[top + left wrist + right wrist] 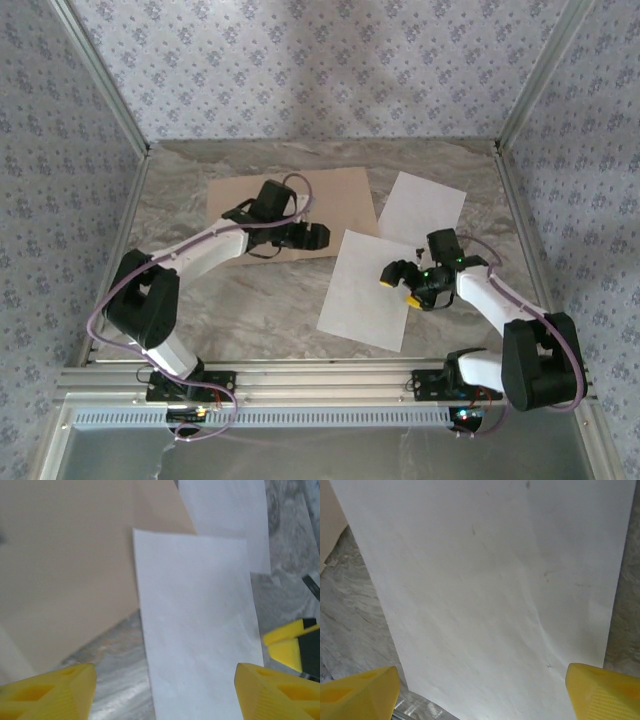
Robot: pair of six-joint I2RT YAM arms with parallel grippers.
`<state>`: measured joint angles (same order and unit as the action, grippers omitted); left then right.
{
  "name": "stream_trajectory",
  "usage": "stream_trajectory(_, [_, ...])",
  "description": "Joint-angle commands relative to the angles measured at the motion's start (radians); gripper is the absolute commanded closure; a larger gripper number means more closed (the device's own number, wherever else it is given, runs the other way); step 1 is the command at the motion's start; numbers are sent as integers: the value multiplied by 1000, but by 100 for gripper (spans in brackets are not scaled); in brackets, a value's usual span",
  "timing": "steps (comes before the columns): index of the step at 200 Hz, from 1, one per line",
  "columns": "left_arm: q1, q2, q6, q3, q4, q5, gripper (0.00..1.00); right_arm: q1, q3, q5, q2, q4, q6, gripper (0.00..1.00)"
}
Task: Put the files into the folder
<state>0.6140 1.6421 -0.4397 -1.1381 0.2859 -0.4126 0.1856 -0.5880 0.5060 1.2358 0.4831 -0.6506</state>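
Folder (pixel 338 197) is lying flat on the marble surface (pixel 250 300), the near file (pixel 365 295) overlapping its right corner, the far file (pixel 425 205) just beside. Left tool (pixel 312 237) is hovering released over the folder's edge, right tool (pixel 399 290) released over the near file.

Left arm (pixel 200 252) hides part of the folder (pixel 340 198) — near sheet (pixel 490 605) runs past the right wrist view's edges.

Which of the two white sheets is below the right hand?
The nearer sheet, at mid-table: the right hand is above its right edge. The other sheet lies farther back, right of the folder.
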Motion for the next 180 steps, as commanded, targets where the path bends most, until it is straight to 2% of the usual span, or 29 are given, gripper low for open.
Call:
stream_trajectory(1, [37, 39, -26, 11, -30, -32, 27, 9, 21, 10, -15, -11, -25, 12])
stream_trajectory(79, [87, 160, -60, 17, -93, -90, 27, 21, 44, 2, -1, -34, -34, 12])
stream_trajectory(180, [145, 193, -93, 50, -60, -66, 26, 41, 50, 0, 53, -60, -32, 12])
